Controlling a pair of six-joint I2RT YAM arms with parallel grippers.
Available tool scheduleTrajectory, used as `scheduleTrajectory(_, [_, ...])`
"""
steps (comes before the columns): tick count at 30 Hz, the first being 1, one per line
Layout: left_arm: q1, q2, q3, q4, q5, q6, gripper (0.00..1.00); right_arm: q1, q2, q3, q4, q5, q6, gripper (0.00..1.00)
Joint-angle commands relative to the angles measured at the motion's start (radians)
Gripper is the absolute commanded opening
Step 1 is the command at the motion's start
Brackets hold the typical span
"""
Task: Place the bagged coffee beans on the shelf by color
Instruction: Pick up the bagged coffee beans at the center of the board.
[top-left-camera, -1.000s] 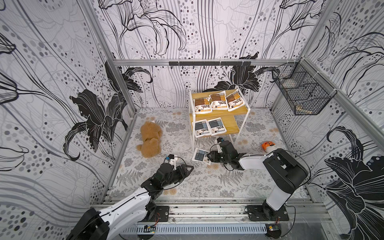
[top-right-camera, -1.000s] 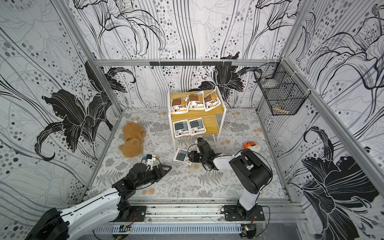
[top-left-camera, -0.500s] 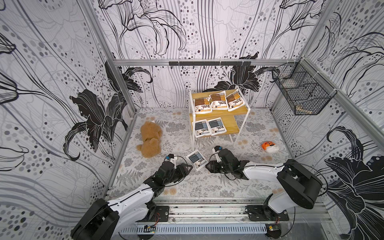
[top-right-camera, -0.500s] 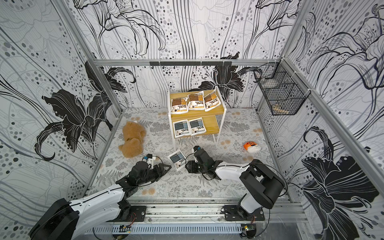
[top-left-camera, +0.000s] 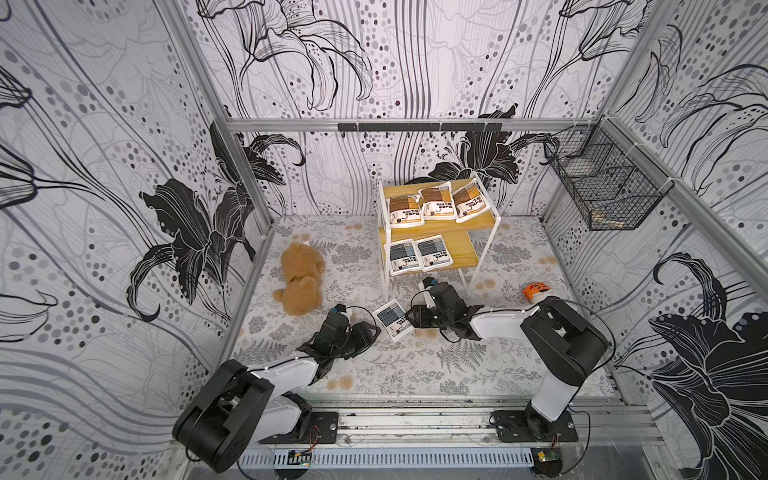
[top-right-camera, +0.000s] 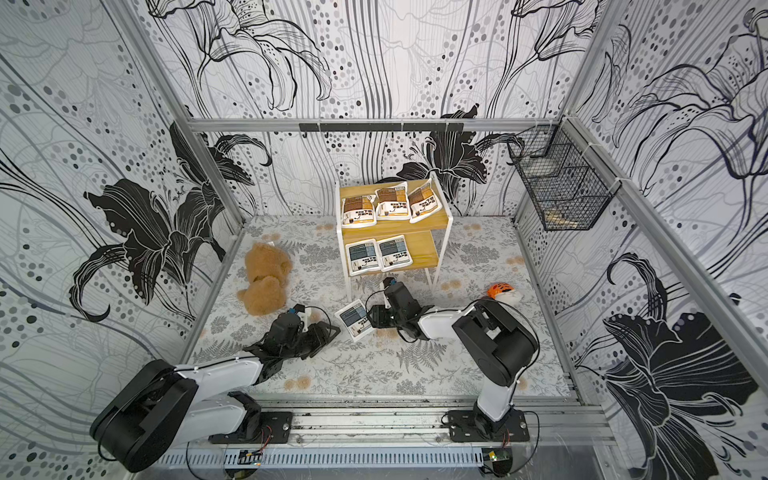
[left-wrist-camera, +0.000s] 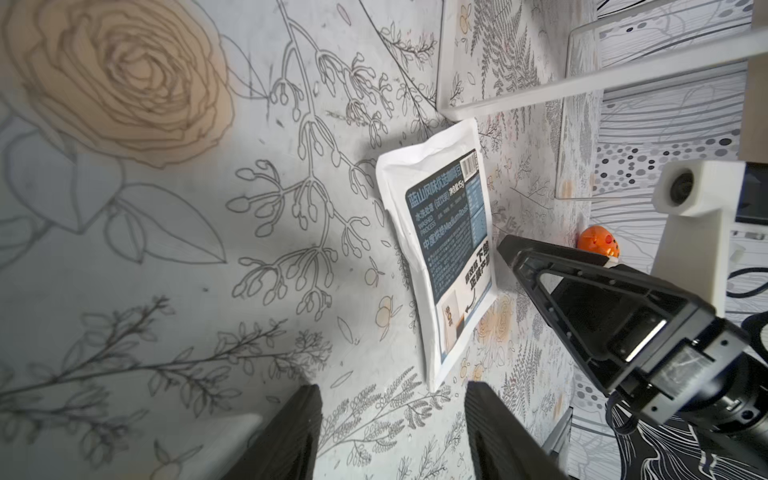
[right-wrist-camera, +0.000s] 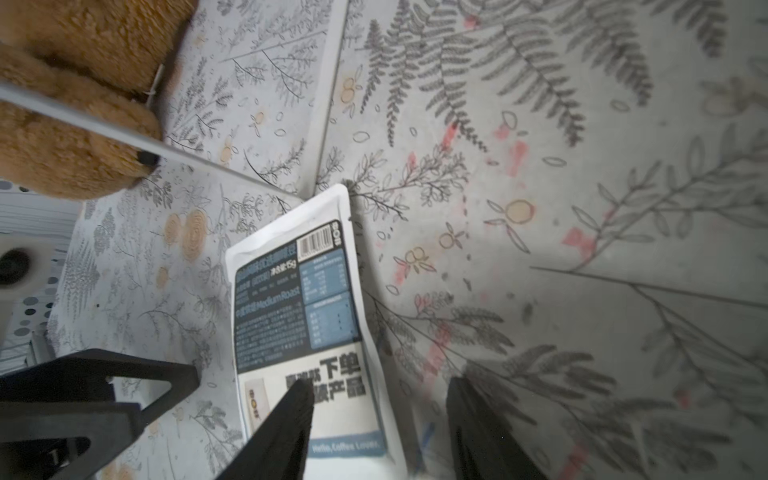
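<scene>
- A flat white pouch with grey-blue label (top-left-camera: 392, 321) lies on the floral mat (top-left-camera: 415, 365), before the yellow-board, white-framed shelf (top-left-camera: 459, 254), between both grippers.
- The right gripper (right-wrist-camera: 378, 390) is spread, straddling the pouch's edge.
- The left gripper (left-wrist-camera: 392, 395) is spread and empty, just beside it.

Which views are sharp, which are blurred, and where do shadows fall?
Both top views: crisp, evenly lit. Left wrist: blue-label coffee bag sharp, near rose print soft, shadow beside the bag. Right wrist: plush bear and right gripper blurred.
</scene>
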Motion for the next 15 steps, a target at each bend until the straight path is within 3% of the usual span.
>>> scheduleTrajectory(1, [0.011,0.054,0.029,0.076,0.021,0.046,0.60,0.019,0.052,-0.030,-0.009,-0.054,0.010,0.56])
scheduleTrajectory(8, [0.013,0.187,0.047,0.174,0.070,0.072,0.53,0.118,0.044,-0.067,0.045,-0.105,0.069,0.56])
scheduleTrajectory(15, [0.013,0.214,-0.022,0.289,0.088,0.037,0.38,0.126,0.022,-0.125,0.107,-0.124,0.126,0.56])
